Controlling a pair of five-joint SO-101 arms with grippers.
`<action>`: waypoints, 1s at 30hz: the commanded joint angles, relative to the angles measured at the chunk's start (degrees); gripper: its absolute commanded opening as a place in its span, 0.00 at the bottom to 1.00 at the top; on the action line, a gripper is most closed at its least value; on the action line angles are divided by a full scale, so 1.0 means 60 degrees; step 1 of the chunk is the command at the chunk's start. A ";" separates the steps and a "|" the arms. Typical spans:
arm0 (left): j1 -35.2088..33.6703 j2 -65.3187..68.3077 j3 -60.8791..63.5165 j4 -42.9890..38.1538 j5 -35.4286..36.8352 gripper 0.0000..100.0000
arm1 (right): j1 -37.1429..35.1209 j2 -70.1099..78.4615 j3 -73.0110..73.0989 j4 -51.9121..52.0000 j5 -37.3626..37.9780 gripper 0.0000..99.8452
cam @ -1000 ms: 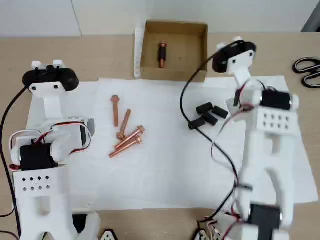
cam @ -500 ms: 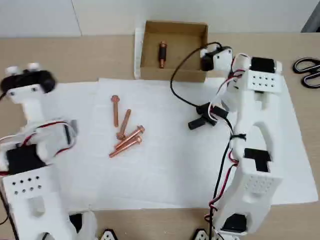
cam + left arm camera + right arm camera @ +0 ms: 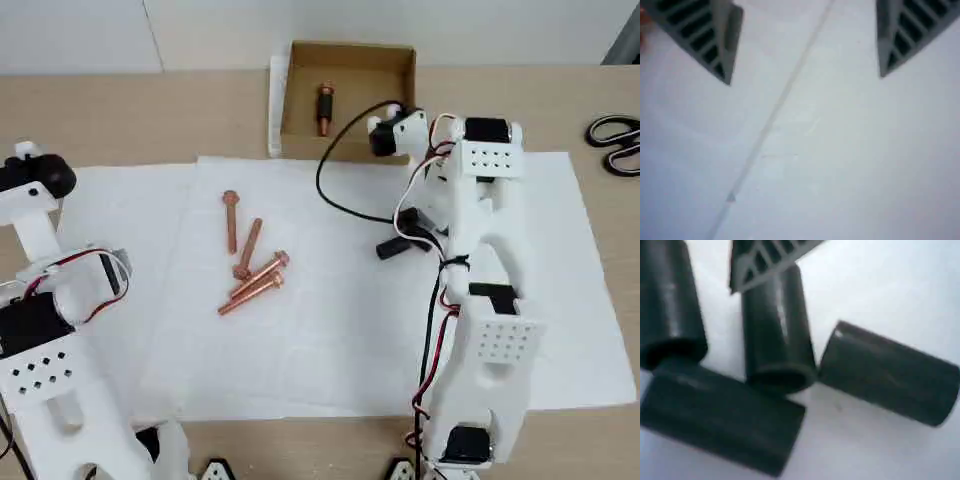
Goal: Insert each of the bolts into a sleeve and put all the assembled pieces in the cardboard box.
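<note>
The wooden table [image 3: 150, 110] carries a large white paper sheet [image 3: 330, 350] that covers most of its middle. The left arm [image 3: 45, 350] stands at the sheet's left edge, well apart from everything else. The left arm's jaws hang wide open over bare paper, the two dark fingertips [image 3: 715, 35] far from each other and holding nothing. An orange smear [image 3: 642, 20] at the edge of that wrist view may be a bolt, though it is too blurred to be sure.

The right arm [image 3: 485, 300] stretches up the right half of the sheet, its wrist bent over the spot just below the box's right corner. Whether the right arm's jaws are wide or narrow, I cannot tell.

The cardboard box [image 3: 350, 52] sits at the far side of the table, just past the sheet's far edge, with a white strip [image 3: 276, 105] against its left wall. Black scissors [image 3: 615, 140] lie at the table's right edge.

Four copper bolts [image 3: 250, 260] lie loose on the sheet left of centre, one apart and three bunched together. The black sleeves [image 3: 395, 247] lie on the paper beside the right arm, partly hidden under it. The right wrist view shows four of them [image 3: 777, 330] close together, on their sides. One assembled piece [image 3: 325, 108], a bolt in a sleeve, lies inside the box.
</note>
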 commanded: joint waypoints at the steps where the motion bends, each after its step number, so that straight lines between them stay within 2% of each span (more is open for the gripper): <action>1: 0.0000 -0.0132 0.0007 -0.0308 -0.0044 0.18 | 0.0022 0.0066 -0.0498 -0.0359 0.0088 0.13; 14: 0.0000 -0.0132 0.0007 -0.0278 -0.0044 0.18 | 0.0037 0.1150 -0.0498 -0.1326 0.0103 0.13; 26: 0.0015 -0.0132 0.0007 -0.0308 -0.0044 0.18 | 0.0828 0.2234 -0.0498 -0.1341 0.0059 0.12; 28: 0.0015 -0.0132 0.0007 -0.0322 -0.0044 0.18 | 0.0842 0.2161 -0.0498 -0.1267 -0.0029 0.09; 30: 0.0015 -0.0132 0.0007 -0.0322 -0.0044 0.18 | 0.0842 0.1883 -0.0527 -0.1165 -0.0337 0.01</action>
